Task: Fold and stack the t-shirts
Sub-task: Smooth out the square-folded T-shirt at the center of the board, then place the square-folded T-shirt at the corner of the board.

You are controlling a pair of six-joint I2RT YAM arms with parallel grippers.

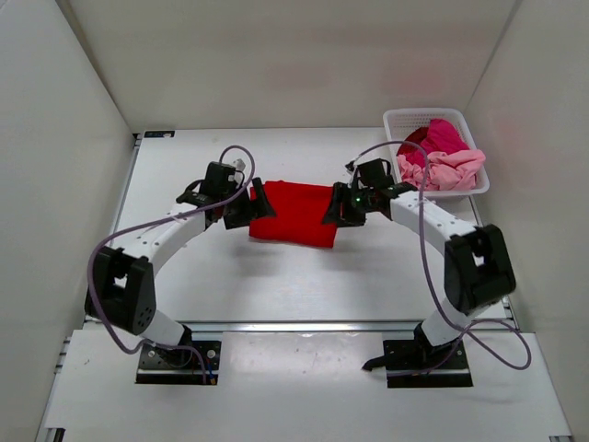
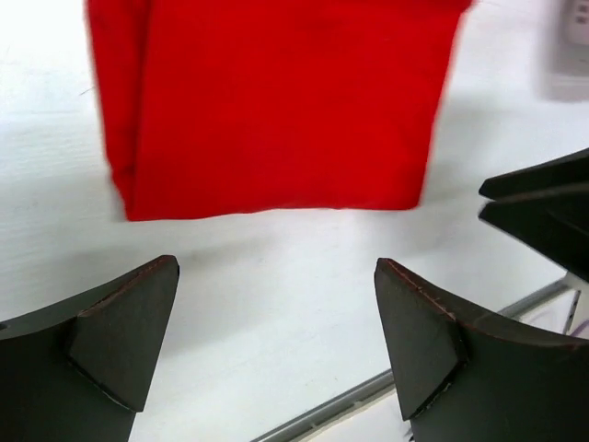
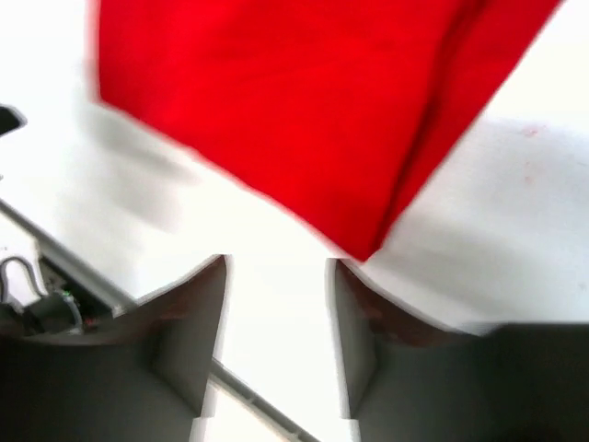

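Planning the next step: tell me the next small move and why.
Probably draw the right gripper back toward the front, away from the basket: the red t-shirt lies folded flat, and the left gripper and the right one are open, holding nothing.

The red t-shirt (image 1: 294, 214) is matt cloth, the table (image 1: 276, 285) smooth and white, the basket (image 1: 390, 133) white plastic lattice.

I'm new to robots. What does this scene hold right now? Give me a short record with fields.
Red t-shirt: folded rectangle, flat mid-table
Left claw: open, empty, at shirt's left end
Right claw: open, empty, at shirt's right end
Basket: white, far right corner
In basket: magenta t-shirt and pale pink t-shirt, crumpled
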